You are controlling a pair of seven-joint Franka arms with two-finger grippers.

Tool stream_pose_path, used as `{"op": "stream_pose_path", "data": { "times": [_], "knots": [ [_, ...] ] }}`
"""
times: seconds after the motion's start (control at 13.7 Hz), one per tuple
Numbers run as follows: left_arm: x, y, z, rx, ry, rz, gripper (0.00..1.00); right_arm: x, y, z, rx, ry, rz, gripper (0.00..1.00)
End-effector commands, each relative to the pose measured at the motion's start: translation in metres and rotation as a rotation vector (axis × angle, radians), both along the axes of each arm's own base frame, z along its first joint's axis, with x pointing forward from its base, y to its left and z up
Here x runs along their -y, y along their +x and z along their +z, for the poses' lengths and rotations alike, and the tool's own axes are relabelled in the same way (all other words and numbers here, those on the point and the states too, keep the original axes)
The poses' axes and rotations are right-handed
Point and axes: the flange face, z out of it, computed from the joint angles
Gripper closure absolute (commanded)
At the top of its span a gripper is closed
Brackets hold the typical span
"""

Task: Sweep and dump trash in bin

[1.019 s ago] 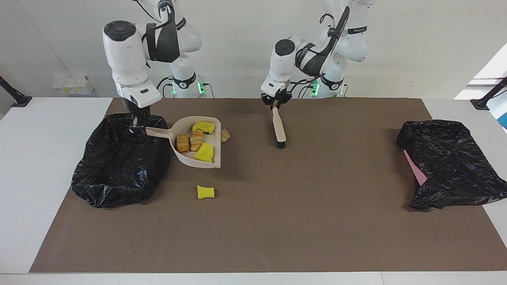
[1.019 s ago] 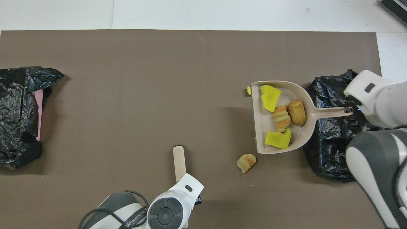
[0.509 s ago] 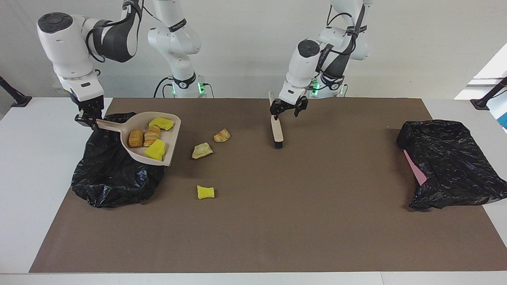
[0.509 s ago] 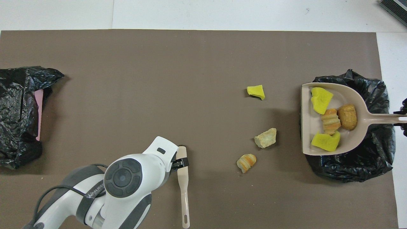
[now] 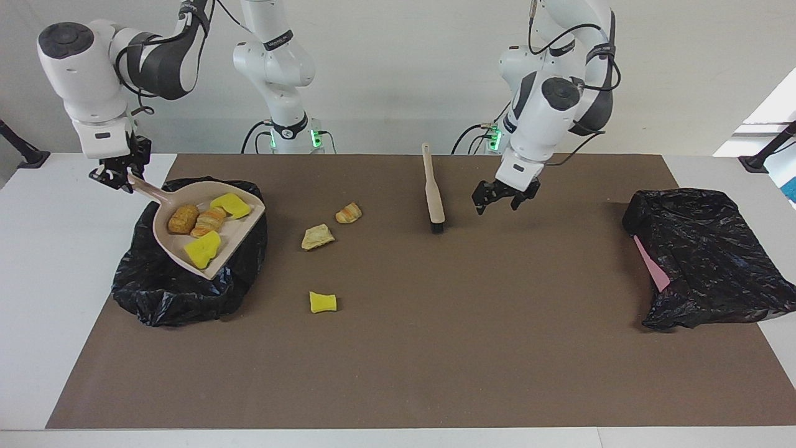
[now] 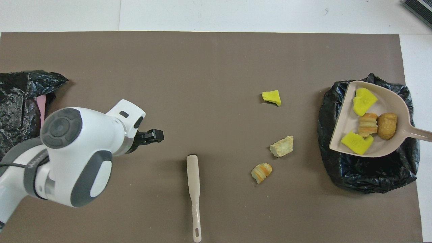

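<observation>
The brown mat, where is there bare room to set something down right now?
Bare: the mat's whole strip farthest from the robots, and the stretch between the brush and the crumpled black bag. Crowded: around the three loose scraps beside the lined bin.

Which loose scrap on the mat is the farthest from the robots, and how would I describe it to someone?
Start at the black bin bag under the dustpan. Three scraps lie loose on the brown mat beside it. The farthest from the robots is the yellow sponge chunk, the only bright yellow one; the other two are tan.
</observation>
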Motion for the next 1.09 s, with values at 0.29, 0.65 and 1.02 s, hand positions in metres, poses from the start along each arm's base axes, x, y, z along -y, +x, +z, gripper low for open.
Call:
{"op": "stream_pose_path", "data": {
  "times": [0.29,0.65,1.02],
  "knots": [
    [-0.102,0.057,0.075,0.01,0.035,-0.116,0.0,0.017,0.011,0.006,-0.205,-0.046,-0.202,1.0],
    [-0.156,0.068,0.126,0.039,0.076,-0.203,0.0,-0.008,0.061,0.009,-0.294,-0.266,-0.086,1.0],
    [-0.163,0.06,0.174,0.015,0.125,-0.253,0.0,-0.022,0.072,0.012,-0.302,-0.332,-0.059,1.0]
  ]
}}
